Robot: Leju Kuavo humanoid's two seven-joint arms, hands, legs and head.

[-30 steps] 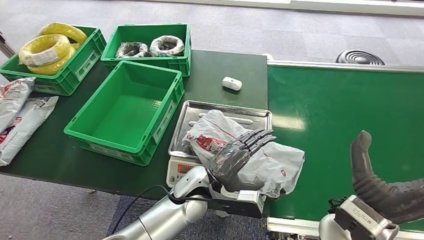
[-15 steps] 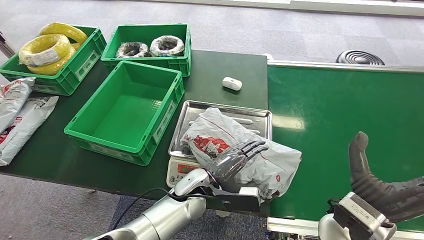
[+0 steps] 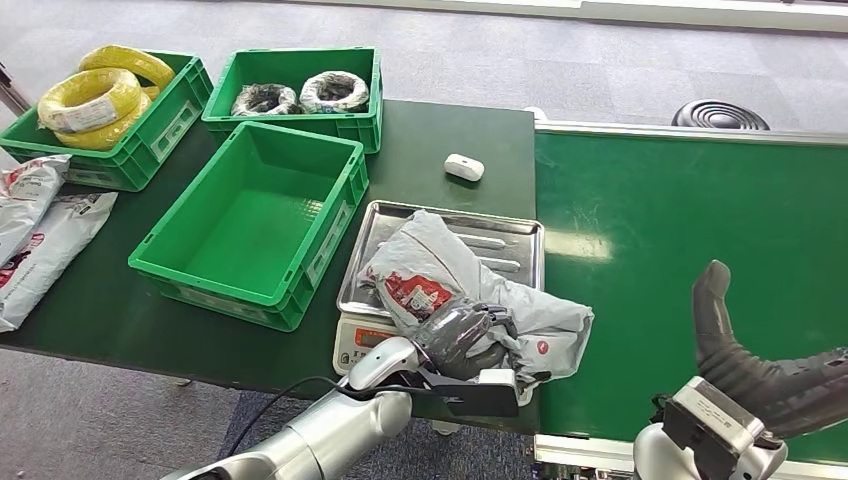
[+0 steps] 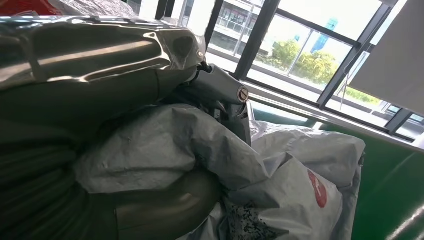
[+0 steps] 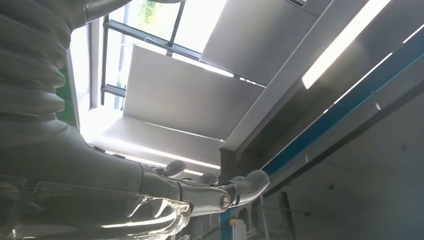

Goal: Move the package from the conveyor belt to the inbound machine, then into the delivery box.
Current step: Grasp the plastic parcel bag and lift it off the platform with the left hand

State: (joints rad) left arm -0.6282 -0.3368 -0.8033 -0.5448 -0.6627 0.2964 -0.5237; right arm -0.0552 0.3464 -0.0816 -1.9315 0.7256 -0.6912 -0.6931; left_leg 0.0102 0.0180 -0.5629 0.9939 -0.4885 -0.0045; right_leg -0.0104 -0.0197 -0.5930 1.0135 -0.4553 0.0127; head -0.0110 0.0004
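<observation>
Dark desk (image 3: 440,140), scale tray (image 3: 520,235) at 6 o'clock: left hand (image 3: 462,335) clutching grey package (image 3: 440,270); right hand (image 3: 745,365) spread, empty, over belt (image 3: 690,215).

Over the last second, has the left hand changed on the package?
Yes. The left hand, earlier laid flat with fingers stretched toward the conveyor belt, has curled shut on the grey package and drawn back slightly toward the scale.

Grey crumpled package (image 3: 470,290), red-white label, lay on scale tray (image 3: 520,232), overhanging belt (image 3: 690,220) edge. Green box (image 3: 180,262) left of scale.
</observation>
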